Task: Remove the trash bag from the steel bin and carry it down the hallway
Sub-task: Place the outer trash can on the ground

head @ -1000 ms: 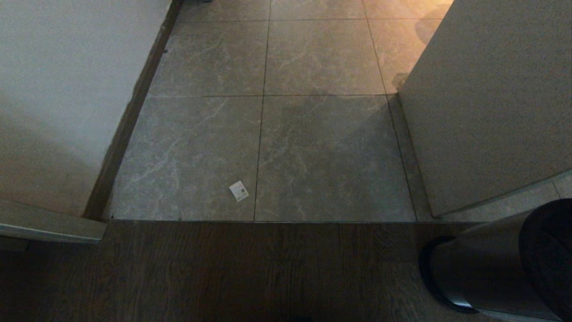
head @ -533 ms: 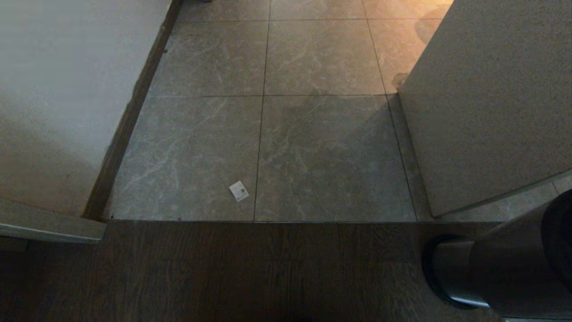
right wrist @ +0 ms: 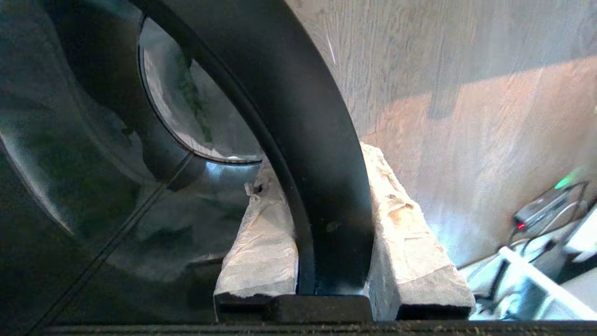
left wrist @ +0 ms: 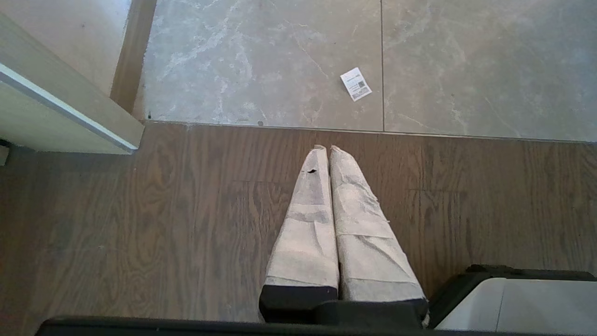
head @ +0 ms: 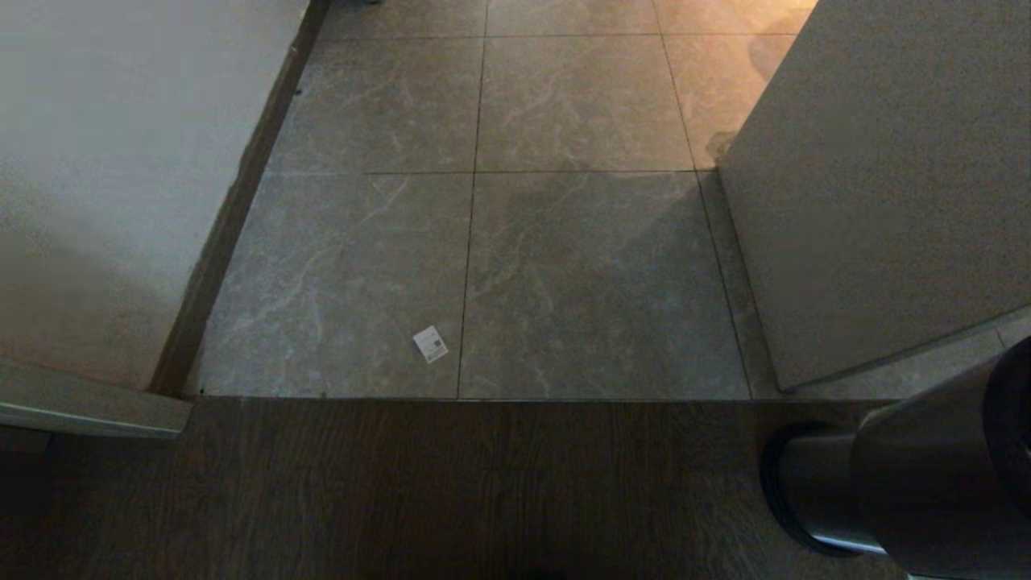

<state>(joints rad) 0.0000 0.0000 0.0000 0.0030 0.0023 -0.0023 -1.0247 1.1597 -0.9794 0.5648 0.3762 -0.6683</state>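
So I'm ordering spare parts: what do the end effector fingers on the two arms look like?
Both look alike. The left end effector has two long tapering fingers wrapped in wrinkled off-white tape or cloth, set in a black base; one wrap has a small dark hole near its tip. The right end effector has the same pale, creased wrapping and black base.

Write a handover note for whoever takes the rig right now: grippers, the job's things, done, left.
Right gripper: shut on the black rim of the steel bin, one finger inside, one outside; the bin's base stands flat on the wood floor, its upper part raised.
Left gripper: shut, empty, parked over the wood floor.
Trash bag: not visible yet.
Done: bin gripped and its upper part raised.
Left: pull the bag out, carry it down the tiled hallway.
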